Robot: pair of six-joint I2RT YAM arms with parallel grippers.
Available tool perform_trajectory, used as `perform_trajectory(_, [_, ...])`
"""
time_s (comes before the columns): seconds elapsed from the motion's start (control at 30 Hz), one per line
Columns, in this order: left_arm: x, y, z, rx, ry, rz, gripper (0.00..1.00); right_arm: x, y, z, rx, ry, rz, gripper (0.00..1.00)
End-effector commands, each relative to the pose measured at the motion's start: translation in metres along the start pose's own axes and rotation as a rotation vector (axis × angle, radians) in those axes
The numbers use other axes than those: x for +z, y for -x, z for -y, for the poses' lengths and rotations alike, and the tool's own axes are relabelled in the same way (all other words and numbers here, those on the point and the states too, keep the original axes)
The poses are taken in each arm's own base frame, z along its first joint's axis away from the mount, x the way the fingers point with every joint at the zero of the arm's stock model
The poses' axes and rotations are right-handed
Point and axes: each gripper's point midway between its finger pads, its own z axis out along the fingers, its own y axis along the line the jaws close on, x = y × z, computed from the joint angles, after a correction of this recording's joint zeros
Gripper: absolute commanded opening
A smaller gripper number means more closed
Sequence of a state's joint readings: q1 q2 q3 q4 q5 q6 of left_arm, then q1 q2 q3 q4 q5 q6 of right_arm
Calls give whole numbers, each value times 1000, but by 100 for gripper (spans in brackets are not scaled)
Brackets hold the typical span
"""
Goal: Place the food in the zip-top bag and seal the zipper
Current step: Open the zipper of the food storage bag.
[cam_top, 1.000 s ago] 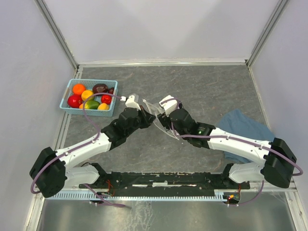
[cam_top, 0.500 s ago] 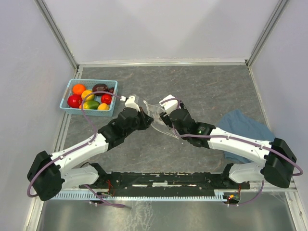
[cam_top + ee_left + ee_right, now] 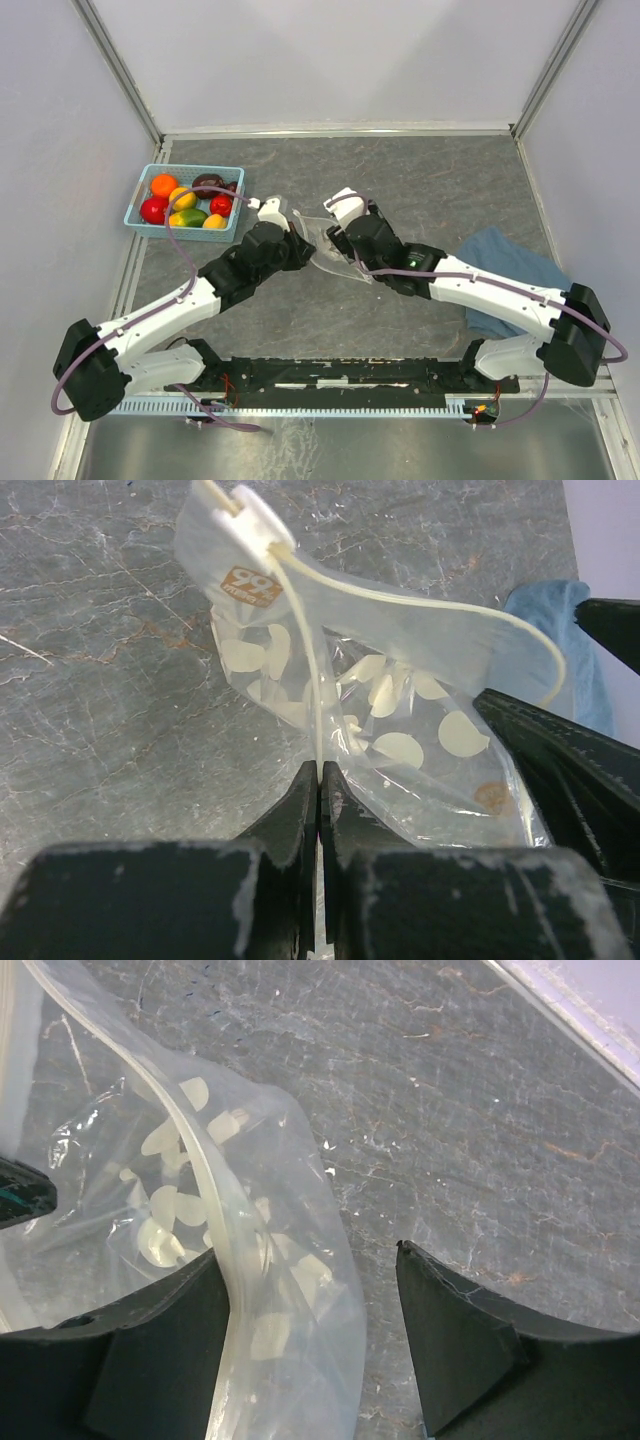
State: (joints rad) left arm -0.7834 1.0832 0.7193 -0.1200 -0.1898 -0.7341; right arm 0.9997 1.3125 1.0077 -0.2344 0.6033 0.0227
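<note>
Several food (image 3: 188, 203) pieces in basket (image 3: 181, 231), upper left; blue cloth (image 3: 505, 262) at right. Both arms (image 3: 190, 295) angle inward to zip-top bag (image 3: 322, 240), mid-frame: left claw (image 3: 318, 775) clenched on zipper (image 3: 316, 695), right claw (image 3: 308, 1256) released.

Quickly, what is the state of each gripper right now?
Left gripper: closed on the zipper of the zip-top bag.
Right gripper: open, the bag's edge lying in the gap.

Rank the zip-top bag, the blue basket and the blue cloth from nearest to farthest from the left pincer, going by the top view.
1. zip-top bag: centre, its edge pinched in the left pincer.
2. basket: back left.
3. blue cloth: far right.
</note>
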Motion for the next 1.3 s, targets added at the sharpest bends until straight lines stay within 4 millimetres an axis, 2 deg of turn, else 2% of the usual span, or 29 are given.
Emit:
perform_trajectory(0.0, [-9,27,24,28,-59,72,3,2,20,-12,45,42,1,74])
perform_trajectory(0.27, [-12,40,38,-11,-79,122,3,11,25,-26,89,65,-57,79])
perform_trajectory(0.6, [-11,54,43,-24,-35,165,3,6,32,-21,90,6,-80,81])
perform_trajectory(0.73, [-11,52,43,-15,-32,153,3,3,27,-7,65,-62,-81,76])
perform_trajectory(0.87, [-13,48,41,-3,-31,138,3,1,23,4,28,-107,-75,65])
perform_trajectory(1.0, [-12,41,33,22,-2,111,3,0,23,4,9,-100,-72,55])
perform_trajectory(1.27, [-12,32,12,60,80,87,3,0,22,4,-17,-86,-77,48])
